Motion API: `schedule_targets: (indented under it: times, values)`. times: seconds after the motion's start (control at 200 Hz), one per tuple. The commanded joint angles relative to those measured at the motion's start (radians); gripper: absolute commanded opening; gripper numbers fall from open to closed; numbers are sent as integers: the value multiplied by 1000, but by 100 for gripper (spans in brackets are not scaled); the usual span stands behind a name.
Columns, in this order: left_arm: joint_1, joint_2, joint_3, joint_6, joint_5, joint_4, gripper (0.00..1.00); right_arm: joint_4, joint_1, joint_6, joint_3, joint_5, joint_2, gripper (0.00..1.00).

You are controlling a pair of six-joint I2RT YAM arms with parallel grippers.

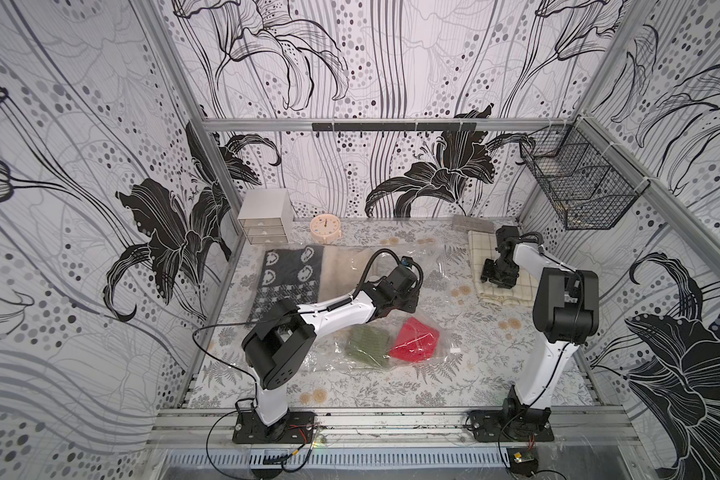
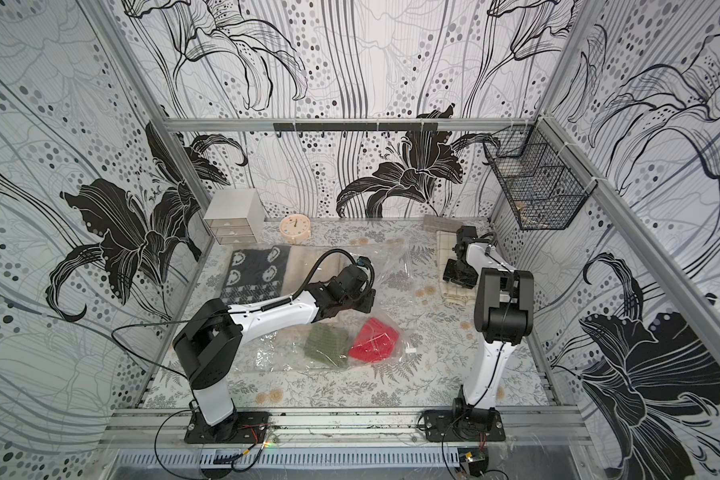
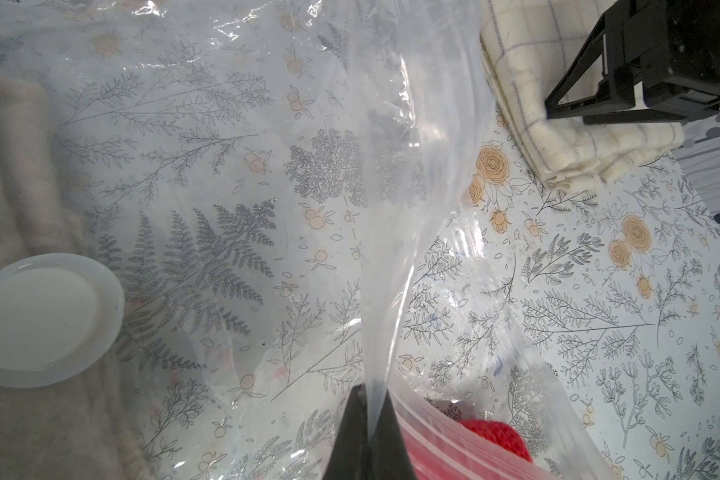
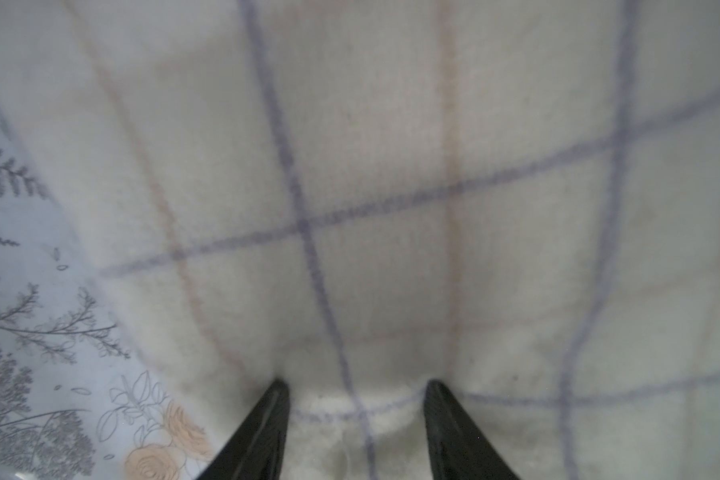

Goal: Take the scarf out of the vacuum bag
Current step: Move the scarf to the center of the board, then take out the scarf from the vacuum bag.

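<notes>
The table (image 1: 495,365) carries the whole job, and on it the bag (image 1: 429,253) sprawls across the middle, clear and crinkled. The scarf (image 1: 504,296), cream with a thin check, lies folded at the far right, wholly outside the plastic and well apart from it. I judge the removal itself done, with the right gripper still at work over the scarf. A green knit (image 1: 368,345) and a red knit (image 1: 414,340) sit inside the bag near the front. A beige cloth (image 1: 341,266) runs under or into its far left part; I cannot tell which. The right gripper (image 1: 493,278) hangs over the scarf, and the left arm reaches over the bag, hiding its own tips in both top views. The wrist views fill that gap. The left gripper (image 3: 371,392) has its jaws pressed together on a raised fold of plastic, close to the striped zip track and the red knit. The right gripper in its own wrist view (image 4: 356,384) has its jaws spread about halfway, with nothing clearly caught between them. The tips sit at the scarf's fuzzy surface, too blurred to say whether they touch. Only the left wrist view shows the valve disc (image 3: 42,320) plainly, lying over the beige cloth.
</notes>
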Motion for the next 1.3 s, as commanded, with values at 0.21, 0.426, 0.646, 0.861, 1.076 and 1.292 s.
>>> schedule_targets:
  times: [0.21,0.426,0.646,0.861,1.076,1.292]
  values:
    - [-5,-16,10,12,-14,25,0,-31,45,25,-41,-16,-249,56]
    - [-20,6,7,-1,-13,40,0,-2,142,77,-211,-176,-435,56]
    - [-35,31,14,-15,-22,49,0,52,201,110,-385,-375,-544,56]
    - [-67,50,36,-23,-65,49,0,118,222,126,-521,-517,-581,55]
    - [-80,50,54,-33,-91,50,0,123,237,114,-559,-606,-590,55]
    - [-83,38,73,-31,-113,40,0,192,301,164,-627,-635,-551,55]
